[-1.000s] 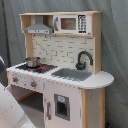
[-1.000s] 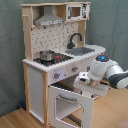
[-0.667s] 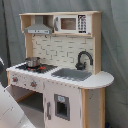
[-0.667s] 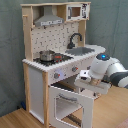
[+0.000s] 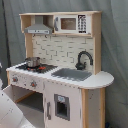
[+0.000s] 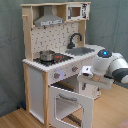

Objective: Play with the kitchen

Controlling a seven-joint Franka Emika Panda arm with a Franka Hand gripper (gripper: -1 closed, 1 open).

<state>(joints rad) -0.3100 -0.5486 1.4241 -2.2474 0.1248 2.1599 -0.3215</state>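
I see kitchen (image 5: 60,70) standing upright against grey backdrop (image 6: 110,20), on wood floor (image 6: 15,117). Oven door (image 6: 70,105) hangs open in second exterior view. Pot (image 6: 47,55) on stovetop, faucet (image 5: 84,59) behind sink. Gripper beside knob panel; cannot tell finger state from here.

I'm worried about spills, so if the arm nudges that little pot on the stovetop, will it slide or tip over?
The pot looks small, squat and probably light, so a nudge would more likely slide it than tip it. It sits loose on the flat stovetop, and its shiny surface may be slippery to grip.
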